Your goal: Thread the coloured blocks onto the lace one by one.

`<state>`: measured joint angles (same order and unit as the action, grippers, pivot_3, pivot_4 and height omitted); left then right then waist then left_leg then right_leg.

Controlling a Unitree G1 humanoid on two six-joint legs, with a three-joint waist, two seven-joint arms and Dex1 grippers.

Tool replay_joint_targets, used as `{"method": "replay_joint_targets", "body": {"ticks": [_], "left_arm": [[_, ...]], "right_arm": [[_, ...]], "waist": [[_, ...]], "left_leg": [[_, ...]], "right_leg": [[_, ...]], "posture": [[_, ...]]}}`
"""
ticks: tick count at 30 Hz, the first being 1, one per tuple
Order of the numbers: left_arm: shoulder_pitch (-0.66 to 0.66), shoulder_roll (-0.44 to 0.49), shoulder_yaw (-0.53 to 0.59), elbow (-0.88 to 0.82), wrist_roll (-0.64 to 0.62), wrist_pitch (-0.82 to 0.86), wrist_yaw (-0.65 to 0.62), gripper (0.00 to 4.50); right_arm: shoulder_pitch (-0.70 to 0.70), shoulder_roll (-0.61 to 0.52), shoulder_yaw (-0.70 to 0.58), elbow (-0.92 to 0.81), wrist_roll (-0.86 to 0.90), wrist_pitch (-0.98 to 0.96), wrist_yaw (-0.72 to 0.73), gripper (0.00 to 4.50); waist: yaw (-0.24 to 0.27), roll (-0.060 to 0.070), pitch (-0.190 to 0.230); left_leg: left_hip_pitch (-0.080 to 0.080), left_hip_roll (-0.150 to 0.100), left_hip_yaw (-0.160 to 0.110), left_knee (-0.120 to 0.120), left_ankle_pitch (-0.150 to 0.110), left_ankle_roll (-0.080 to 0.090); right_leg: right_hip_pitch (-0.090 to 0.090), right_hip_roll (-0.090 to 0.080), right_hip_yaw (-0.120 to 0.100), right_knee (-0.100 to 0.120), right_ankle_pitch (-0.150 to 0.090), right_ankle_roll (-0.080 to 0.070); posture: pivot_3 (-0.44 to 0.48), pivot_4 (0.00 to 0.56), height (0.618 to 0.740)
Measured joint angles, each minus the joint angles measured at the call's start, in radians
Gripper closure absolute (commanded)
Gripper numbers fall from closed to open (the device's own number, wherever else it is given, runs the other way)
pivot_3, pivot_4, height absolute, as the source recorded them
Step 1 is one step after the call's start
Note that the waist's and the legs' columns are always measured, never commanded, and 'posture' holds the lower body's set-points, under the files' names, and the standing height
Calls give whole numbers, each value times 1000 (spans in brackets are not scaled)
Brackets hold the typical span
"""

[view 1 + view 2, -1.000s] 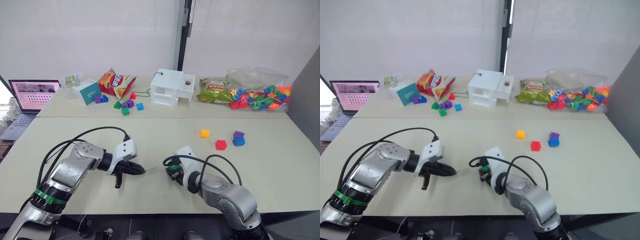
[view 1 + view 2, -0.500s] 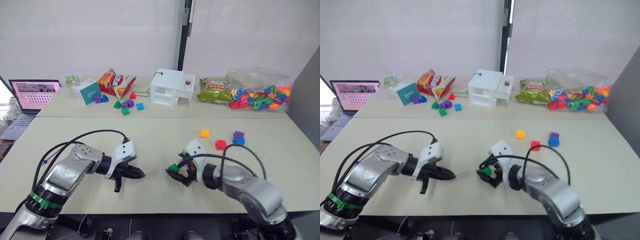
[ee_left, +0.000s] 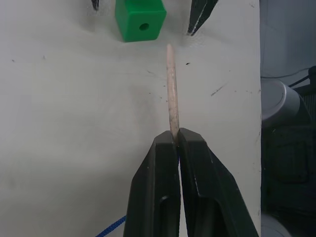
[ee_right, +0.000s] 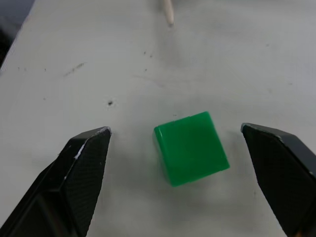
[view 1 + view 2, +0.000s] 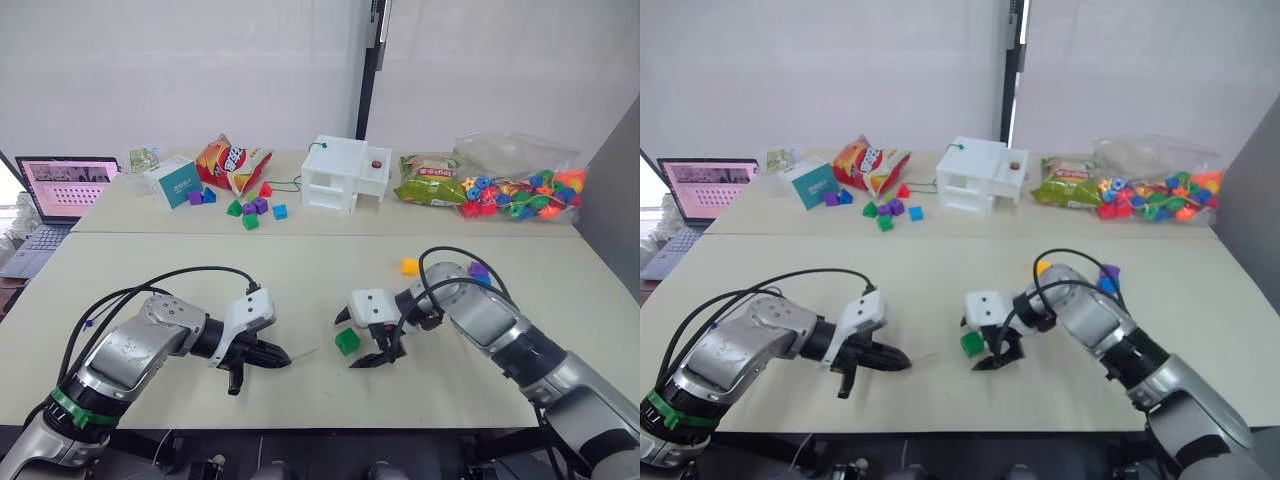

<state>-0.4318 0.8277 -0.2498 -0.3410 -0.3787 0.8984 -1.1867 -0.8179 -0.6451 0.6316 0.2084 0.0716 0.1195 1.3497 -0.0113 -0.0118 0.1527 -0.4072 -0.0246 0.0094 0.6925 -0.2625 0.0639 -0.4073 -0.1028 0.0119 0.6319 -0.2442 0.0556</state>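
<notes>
Two pale tables (image 5: 300,270) are butted along a seam. With the white toy house (image 5: 344,174) on the far table as landmark: chip bag (image 5: 232,163) and teal box (image 5: 173,182) are set to its left, small coloured pieces (image 5: 250,209) just left-front, green snack pack (image 5: 428,187) and clear bead bag (image 5: 520,185) to its right. A laptop (image 5: 55,205) is placed far left. On the near table, well in front: green block (image 5: 347,341); yellow (image 5: 409,266), purple (image 5: 478,268) blocks front-right.
</notes>
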Motion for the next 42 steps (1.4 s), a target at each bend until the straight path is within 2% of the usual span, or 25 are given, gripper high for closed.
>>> {"method": "replay_joint_targets", "body": {"ticks": [3, 8, 12, 17, 24, 31, 42], "left_arm": [[0, 7, -34, -33, 0, 28, 19, 4500], [-34, 10, -81, -39, 5, 74, 51, 4500], [-101, 22, -133, -39, 27, 123, 79, 4500], [-177, 24, -198, -14, 48, 147, 82, 4500], [-240, 26, -300, 93, 192, -57, 62, 4500], [-260, 8, -322, 106, 219, -86, -7, 4500], [-287, -38, -322, 121, 238, -72, -28, 4500]], "right_arm": [[-40, 51, -3, 133, -23, -91, 52, 1576], [-29, 86, -54, 193, -34, -135, 61, 3281], [40, 83, -111, 129, -31, -85, 23, 3309], [174, 70, -174, -78, -27, 78, -56, 3309], [311, 94, -203, -323, -31, 302, -201, 3309], [319, 102, -198, -369, -50, 375, -247, 3309], [319, 97, -192, -397, -51, 417, -252, 3309]], "waist": [[-2, 0, 0], [2, 0, 0], [2, 0, 0], [4, 0, 0], [2, 0, 0], [0, 0, 0], [0, 0, 0]], "left_leg": [[1, 0, 0, -1, 0, -1], [0, 0, -2, -1, 1, -3], [0, -1, -2, -1, 1, -3], [-2, -1, -2, -1, 1, -3], [-2, -2, 0, -1, 2, -3], [-2, -1, 0, 1, 2, -3], [-2, 0, 0, 2, 2, -3]], "right_leg": [[0, 0, 0, 1, 0, 0], [-1, 0, 0, 2, 0, -1], [-1, -1, 0, 2, 0, 0], [-4, -1, 0, 11, 0, -1], [-6, 0, 1, 10, -1, -2], [-6, 1, 1, 10, -1, -2], [-5, 1, 1, 10, -1, -2]], "posture": [[0, 150, 740], [0, 150, 740], [0, 150, 740], [0, 150, 740], [0, 150, 740], [0, 150, 740], [0, 150, 740]]}}
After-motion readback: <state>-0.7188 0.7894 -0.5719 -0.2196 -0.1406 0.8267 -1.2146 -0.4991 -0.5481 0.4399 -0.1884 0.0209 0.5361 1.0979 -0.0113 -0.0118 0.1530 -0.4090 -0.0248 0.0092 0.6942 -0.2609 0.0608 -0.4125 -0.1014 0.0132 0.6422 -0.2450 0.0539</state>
